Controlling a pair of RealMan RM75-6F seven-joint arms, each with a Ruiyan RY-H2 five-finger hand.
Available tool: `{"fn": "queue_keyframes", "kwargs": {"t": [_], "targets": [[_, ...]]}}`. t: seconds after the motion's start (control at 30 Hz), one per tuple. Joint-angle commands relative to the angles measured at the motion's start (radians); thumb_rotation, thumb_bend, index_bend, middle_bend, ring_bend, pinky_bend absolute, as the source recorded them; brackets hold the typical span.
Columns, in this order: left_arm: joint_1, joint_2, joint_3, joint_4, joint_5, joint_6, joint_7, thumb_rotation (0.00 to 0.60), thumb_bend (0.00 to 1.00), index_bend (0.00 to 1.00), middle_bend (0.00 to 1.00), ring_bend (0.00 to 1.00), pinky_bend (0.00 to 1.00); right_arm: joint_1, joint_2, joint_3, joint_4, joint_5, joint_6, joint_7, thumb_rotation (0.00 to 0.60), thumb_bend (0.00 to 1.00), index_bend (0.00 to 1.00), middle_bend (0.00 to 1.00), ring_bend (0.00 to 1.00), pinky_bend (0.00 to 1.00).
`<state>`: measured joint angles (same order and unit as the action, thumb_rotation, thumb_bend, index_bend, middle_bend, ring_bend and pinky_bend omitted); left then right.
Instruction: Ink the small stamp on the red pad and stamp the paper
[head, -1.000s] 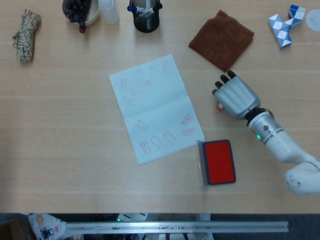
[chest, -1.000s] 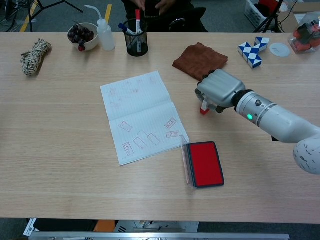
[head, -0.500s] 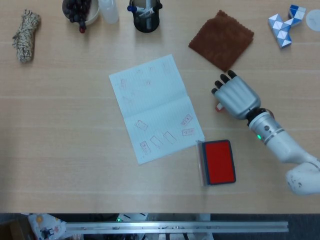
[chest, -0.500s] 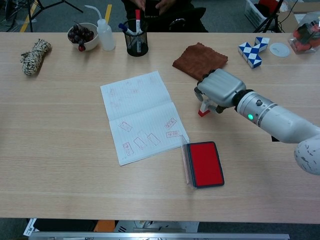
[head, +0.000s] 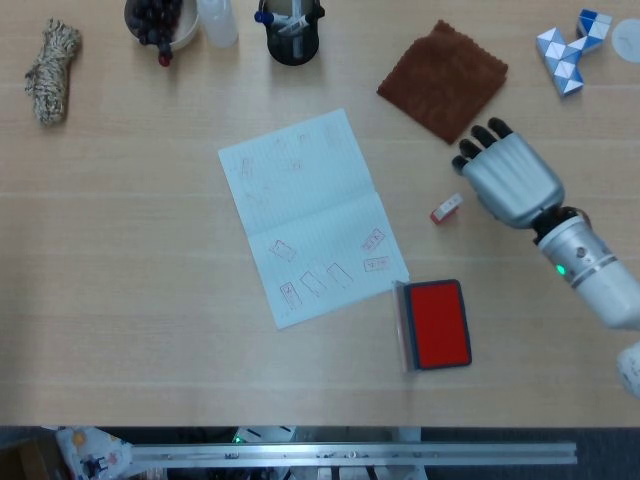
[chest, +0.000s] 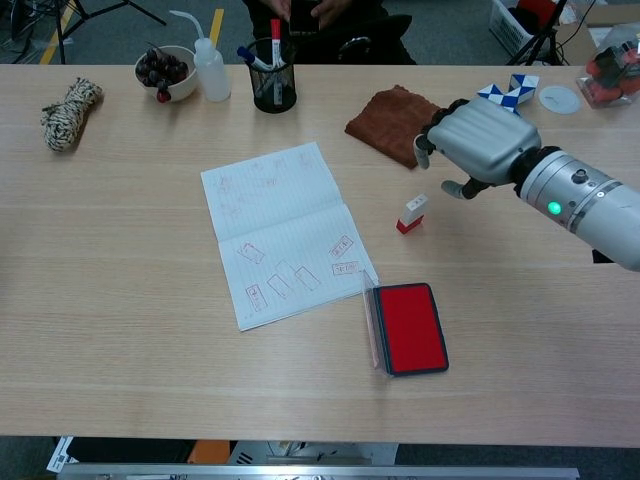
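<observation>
Small stamp (chest: 411, 213) lies free on the table, between the paper (chest: 283, 231) and your right hand (chest: 480, 146), above the open red pad (chest: 410, 327). Right hand holds nothing, fingers loosely curled, apart from the stamp. Paper already carries prints. Looks like the stamp has just been set down: the hand has let go and is drawing away.
</observation>
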<state>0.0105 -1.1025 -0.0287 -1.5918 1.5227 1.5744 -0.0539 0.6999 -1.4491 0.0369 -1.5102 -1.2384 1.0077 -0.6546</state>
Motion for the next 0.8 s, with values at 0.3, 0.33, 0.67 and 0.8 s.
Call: {"fn": "queue_keyframes", "kwargs": {"t": [0.3, 0.33, 0.67, 0.8], "targets": [[-0.011, -0.031, -0.017, 0.011, 0.003, 0.013, 0.017, 0.600, 0.20, 0.16, 0.10, 0.15, 0.15, -0.170, 0.211, -0.015, -0.145, -0.065, 0.251, 0.063, 0.600, 0.30, 0.43, 0.41, 0.25, 0.23], [-0.012, -0.034, -0.019, 0.012, 0.004, 0.015, 0.018, 0.600, 0.20, 0.16, 0.10, 0.15, 0.15, -0.186, 0.224, -0.017, -0.149, -0.070, 0.272, 0.072, 0.600, 0.30, 0.43, 0.41, 0.25, 0.23], [-0.024, -0.037, -0.017, -0.010, 0.015, 0.005, 0.041, 0.600, 0.20, 0.16, 0.10, 0.15, 0.15, -0.361, 0.334, -0.049, -0.170, -0.129, 0.458, 0.207, 0.600, 0.30, 0.43, 0.41, 0.25, 0.23], [-0.029, -0.033, -0.013, -0.023, 0.022, 0.000, 0.053, 0.600, 0.20, 0.16, 0.10, 0.15, 0.15, -0.407, 0.361, -0.063, -0.174, -0.150, 0.491, 0.230, 0.600, 0.30, 0.43, 0.41, 0.25, 0.23]]}}
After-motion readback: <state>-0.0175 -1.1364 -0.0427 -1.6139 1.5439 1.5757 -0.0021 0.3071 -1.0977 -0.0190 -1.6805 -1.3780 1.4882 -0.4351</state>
